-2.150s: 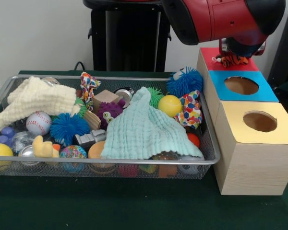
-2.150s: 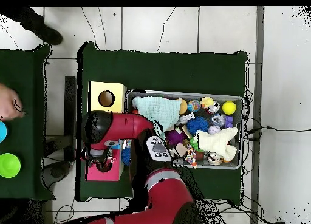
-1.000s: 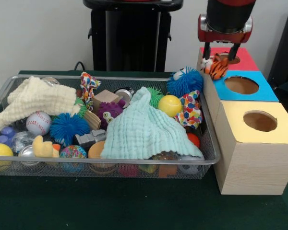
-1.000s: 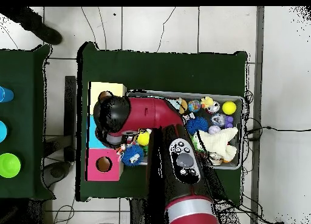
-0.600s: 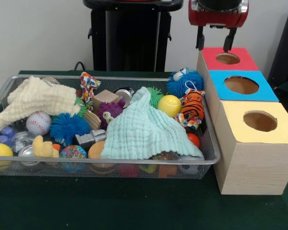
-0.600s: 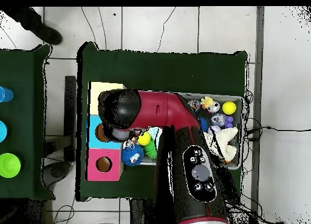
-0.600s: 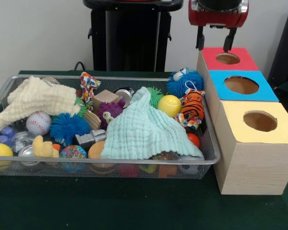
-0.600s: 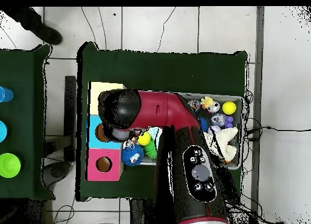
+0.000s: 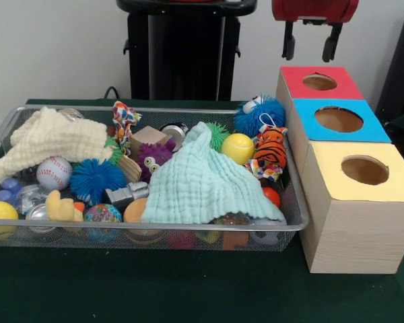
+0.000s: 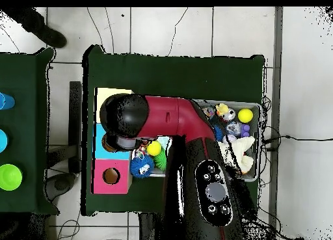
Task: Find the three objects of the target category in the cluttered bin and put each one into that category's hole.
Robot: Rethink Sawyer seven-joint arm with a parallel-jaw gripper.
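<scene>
My gripper [image 9: 311, 46] hangs open and empty at the top, above the far end of the row of boxes. An orange striped tiger toy [image 9: 269, 149] lies in the silver mesh bin [image 9: 188, 229] at its right end, against the box wall. A pale yellow duck [image 9: 60, 207] sits at the bin's front left; it also shows in the overhead view [image 10: 224, 110]. The blue-topped box [image 9: 310, 126] has its round hole [image 9: 339, 119] uncovered. In the overhead view my arm [image 10: 162, 117] hides the gripper and much of the bin [image 10: 260, 141].
A red-topped box [image 9: 343, 86] and a yellow-topped box [image 9: 390, 185] flank the blue one. A mint cloth [image 9: 202, 182] and a cream cloth [image 9: 54, 140] cover parts of the bin. Blue spiky puffballs [image 9: 259, 114], a baseball [image 9: 54, 173] and a yellow ball [image 9: 238, 148] lie among the clutter.
The gripper held the tiger toy over the red and blue boxes; now the toy lies in the bin's right end, and the gripper is higher, open and empty.
</scene>
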